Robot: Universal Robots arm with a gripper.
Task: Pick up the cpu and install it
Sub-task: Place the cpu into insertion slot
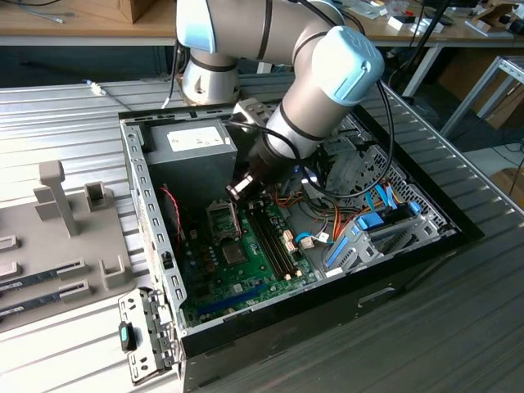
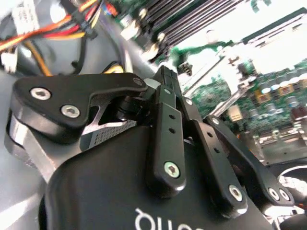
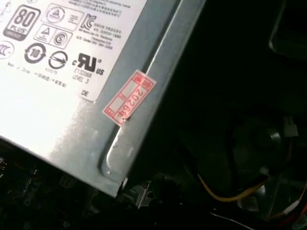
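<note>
The gripper (image 1: pixel 237 187) hangs inside the open computer case (image 1: pixel 155 246), just above the motherboard (image 1: pixel 237 262) by the CPU socket (image 1: pixel 223 218), with its fingers (image 2: pixel 165 103) drawn together. Whether they grip the cpu cannot be told. The power supply (image 3: pixel 72 91) lies at the far end.

cpu (image 1: pixel 235 189): small silver-grey square, tilted, on the board at open socket (image 1: pixel 223 218)
</note>
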